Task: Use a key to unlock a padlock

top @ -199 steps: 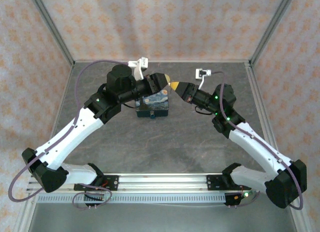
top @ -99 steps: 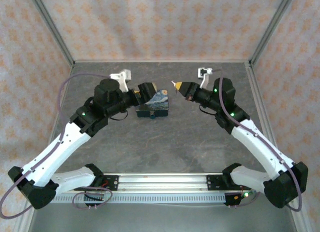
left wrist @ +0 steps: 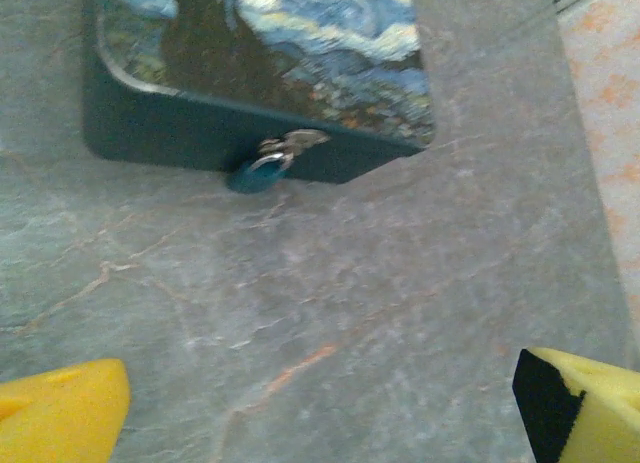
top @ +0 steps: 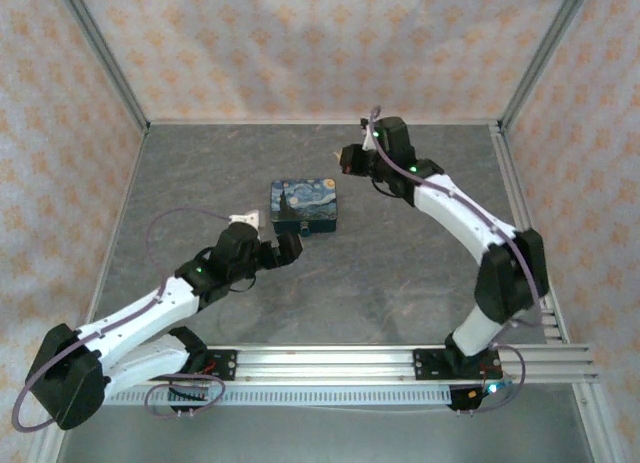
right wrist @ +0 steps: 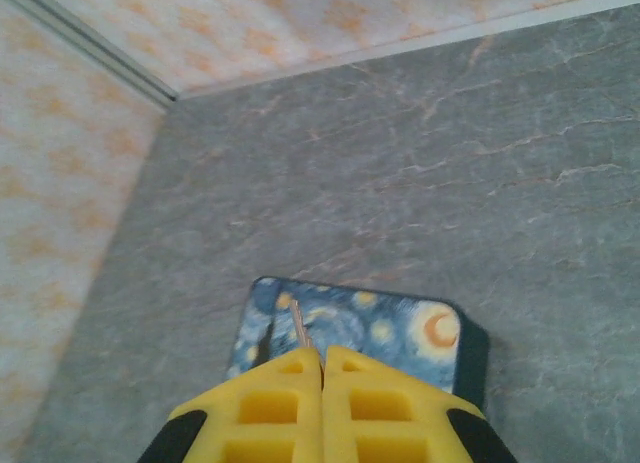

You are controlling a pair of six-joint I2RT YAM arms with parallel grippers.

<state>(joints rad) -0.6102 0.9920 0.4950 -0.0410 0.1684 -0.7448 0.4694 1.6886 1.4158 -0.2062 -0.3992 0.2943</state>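
The dark-blue box (top: 305,203) with yellow swirls lies mid-table. On its near side wall hangs the tiny padlock (left wrist: 262,166), bluish with a silvery shackle through the hasp; from above the padlock (top: 303,229) is a small dark spot. My left gripper (top: 290,246) sits low just in front of that wall, open, its yellow fingertips (left wrist: 60,413) far apart with bare table between them. My right gripper (top: 347,161) hovers behind and right of the box, shut on the key (right wrist: 300,326), a thin pale sliver sticking out past the pads over the box (right wrist: 400,328).
The grey marble-patterned table (top: 400,273) is walled by patterned panels on three sides. A metal rail (top: 330,361) runs along the near edge with both arm bases on it. Open floor lies left, right and in front of the box.
My left arm has pulled back from the box's top to low in front of it. My right arm has swung down and toward the back, carrying the key.
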